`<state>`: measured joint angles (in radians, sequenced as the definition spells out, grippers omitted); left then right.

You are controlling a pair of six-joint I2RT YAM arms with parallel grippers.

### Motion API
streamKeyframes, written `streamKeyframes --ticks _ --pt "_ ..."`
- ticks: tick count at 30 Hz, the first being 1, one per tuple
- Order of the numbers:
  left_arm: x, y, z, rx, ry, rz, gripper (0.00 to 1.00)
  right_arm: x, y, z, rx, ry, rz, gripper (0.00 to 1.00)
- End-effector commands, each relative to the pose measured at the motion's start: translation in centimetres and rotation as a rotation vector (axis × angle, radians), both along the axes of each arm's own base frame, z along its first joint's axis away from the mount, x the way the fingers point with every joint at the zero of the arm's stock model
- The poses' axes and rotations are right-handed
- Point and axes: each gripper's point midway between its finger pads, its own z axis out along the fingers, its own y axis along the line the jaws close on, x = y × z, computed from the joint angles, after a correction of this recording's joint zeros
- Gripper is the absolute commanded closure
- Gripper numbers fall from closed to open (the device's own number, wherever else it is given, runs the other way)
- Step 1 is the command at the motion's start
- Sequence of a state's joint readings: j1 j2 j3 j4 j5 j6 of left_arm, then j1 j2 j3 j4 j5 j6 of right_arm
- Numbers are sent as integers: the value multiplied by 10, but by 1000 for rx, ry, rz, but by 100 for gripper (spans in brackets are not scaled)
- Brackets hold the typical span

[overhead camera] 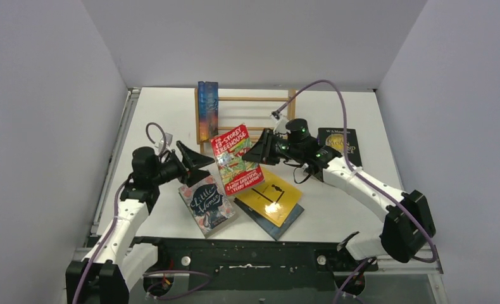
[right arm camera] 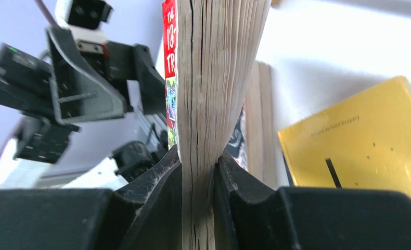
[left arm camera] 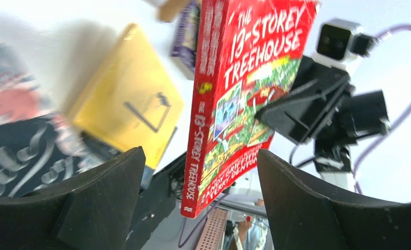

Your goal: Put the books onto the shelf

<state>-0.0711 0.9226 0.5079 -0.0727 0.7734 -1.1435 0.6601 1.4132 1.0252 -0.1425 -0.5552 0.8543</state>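
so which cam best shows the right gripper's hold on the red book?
Right wrist: red book page edge pinched between right gripper's fingers. Left wrist shows cover, spine, one finger; top shows it small, tilted.

Layout: shelf sitting at the rear, books lying in front of it, one book hanging between the two arms.

The shelf (overhead camera: pixel 260 99) is standing at the back centre of the surface (overhead camera: pixel 165 120), with one upright book (overhead camera: pixel 207 111) sitting in its left end. In front of it the Treehouse book (overhead camera: pixel 236 158) is hanging above the surface. The right end effector (overhead camera: pixel 258 152) is clamping its page edge, and the left end effector (overhead camera: pixel 193 158) is sitting just left of it, jaws spread and apart from it. The Little Women book (overhead camera: pixel 206 204) is lying flat near-left. Near-right, an upper book (overhead camera: pixel 269 195) is lying on a lower book (overhead camera: pixel 285 221). A lone book (overhead camera: pixel 340 144) is lying flat right of the shelf.
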Motion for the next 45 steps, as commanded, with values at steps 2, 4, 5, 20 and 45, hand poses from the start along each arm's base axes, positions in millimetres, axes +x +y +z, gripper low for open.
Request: streamKeyframes --ticks 2,4,5,20,45 --pt "-5 -43 90 -154 -330 -191 22 15 2 100 273 -192 -54 100" --pt "-8 -59 102 -133 -362 -245 22 16 -1 115 313 -223 -75 100" --pt "-7 -64 108 -124 -380 -258 22 16 -1 120 328 -234 -83 100" --pt "18 -82 191 -266 -558 -310 89 17 -23 155 418 -310 -29 94" --pt "124 -10 192 594 -746 50 100 48 -215 97 -375 -343 -738 25"
